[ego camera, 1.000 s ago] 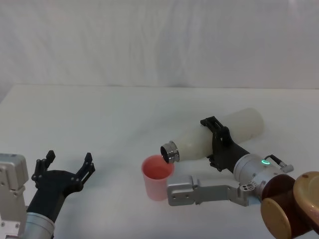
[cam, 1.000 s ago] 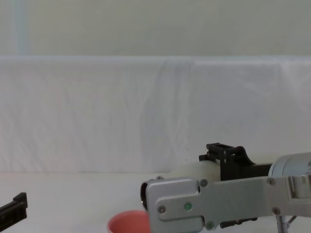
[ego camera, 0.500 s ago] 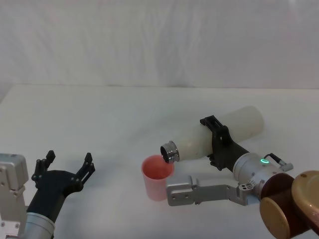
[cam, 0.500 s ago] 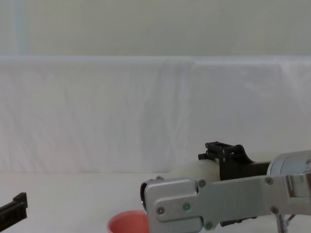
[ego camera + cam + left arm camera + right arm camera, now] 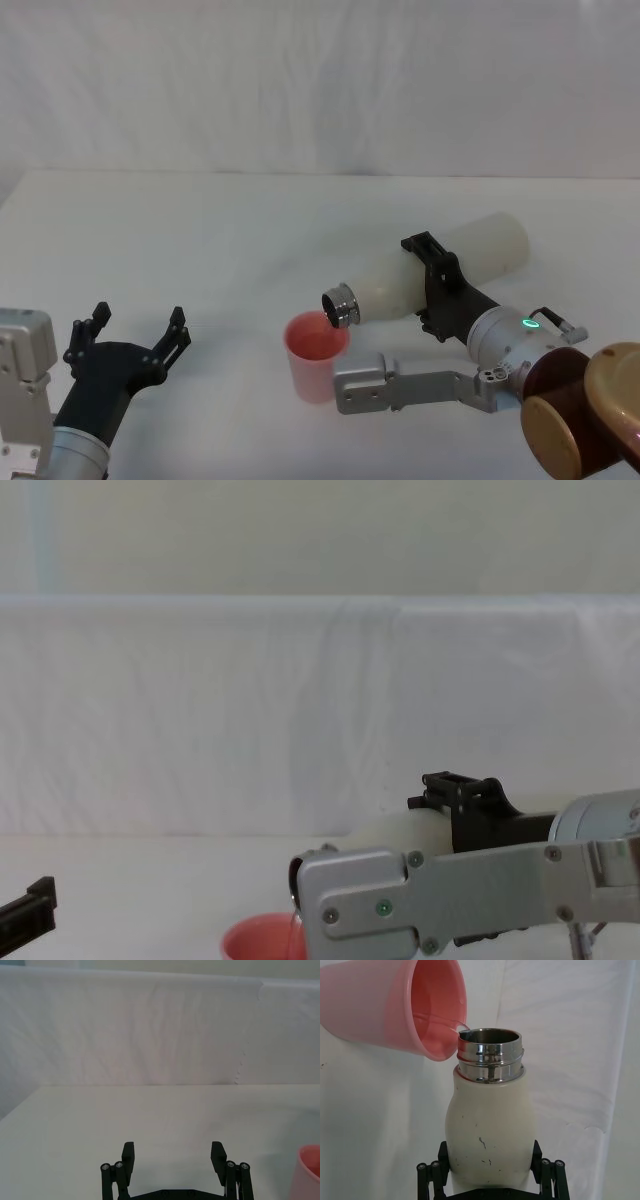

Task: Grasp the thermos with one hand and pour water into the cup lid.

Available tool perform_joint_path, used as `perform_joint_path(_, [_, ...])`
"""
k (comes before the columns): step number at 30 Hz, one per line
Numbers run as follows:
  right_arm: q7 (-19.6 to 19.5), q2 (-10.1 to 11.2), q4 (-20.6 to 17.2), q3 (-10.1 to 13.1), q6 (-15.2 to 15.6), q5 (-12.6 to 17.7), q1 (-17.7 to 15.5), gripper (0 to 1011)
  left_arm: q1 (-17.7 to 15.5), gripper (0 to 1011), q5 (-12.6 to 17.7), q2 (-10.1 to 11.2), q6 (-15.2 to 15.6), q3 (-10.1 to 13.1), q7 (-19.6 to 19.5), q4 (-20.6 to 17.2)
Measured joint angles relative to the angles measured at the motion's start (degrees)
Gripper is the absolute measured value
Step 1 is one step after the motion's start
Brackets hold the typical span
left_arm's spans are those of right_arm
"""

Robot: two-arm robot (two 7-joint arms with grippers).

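The left gripper (image 5: 135,330) sits parked low at the near left of the white table (image 5: 200,240), fingers (image 5: 128,1152) spread wide and empty. Near the table's middle, the pink cup lid (image 5: 316,352) stands upright. The right hand (image 5: 432,283) reaches in from the near right, its two black fingers (image 5: 541,1162) closed around the thermos (image 5: 440,268) at mid-body. The thermos is tipped almost flat, base up toward the far right, steel neck (image 5: 341,305) pointing down and left, just over the lid's rim. In the right wrist view a thin stream of water (image 5: 461,1026) runs from the neck's lip into the lid (image 5: 395,1005). Beyond the table hangs a white cloth backdrop (image 5: 320,80).
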Motion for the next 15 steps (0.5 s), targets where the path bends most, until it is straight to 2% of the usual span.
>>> perform_joint_path(15, [0.1, 0.0, 0.0, 0.0, 0.0, -0.2, 0.0, 957, 0.0, 1001, 0.0, 0.0, 0.0, 0.0, 0.0, 0.0])
